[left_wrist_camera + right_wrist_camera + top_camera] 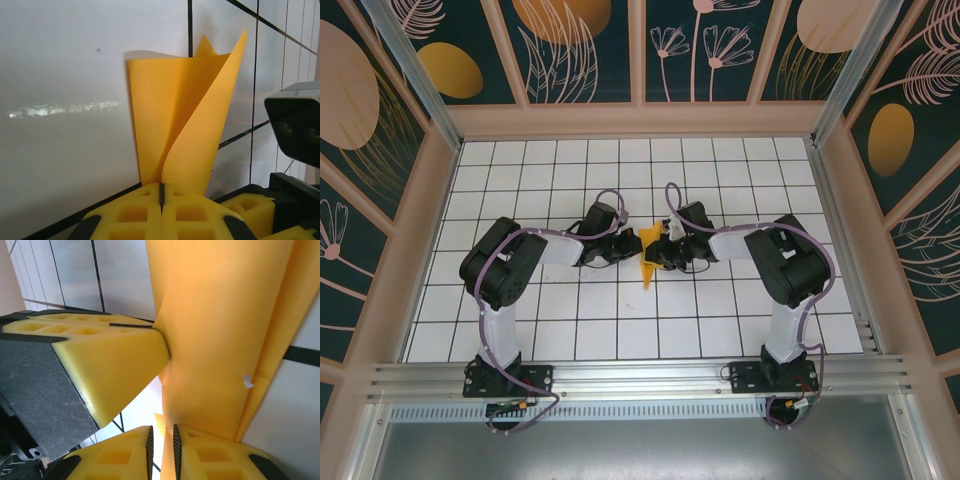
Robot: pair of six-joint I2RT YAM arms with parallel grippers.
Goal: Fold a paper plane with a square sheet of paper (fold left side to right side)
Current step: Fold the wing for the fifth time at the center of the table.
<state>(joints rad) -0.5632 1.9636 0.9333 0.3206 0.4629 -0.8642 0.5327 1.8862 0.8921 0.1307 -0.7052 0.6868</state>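
Over the middle of the desk (570, 320), left claw (161, 192) is clamped on the paper (170, 110), right claw (162, 432) part open beside the same piece. I see creases and loose flaps; no finished dart yet, more folds left, I'd judge.

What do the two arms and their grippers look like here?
The left arm and right arm share black joint housings, white links and looping purple cables. Fingers are yellow blocks with square recesses and dark edge strips.

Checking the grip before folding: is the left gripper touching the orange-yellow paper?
Touching. Left wrist view: the orange-yellow paper rises from between the left gripper and its closed fingers.
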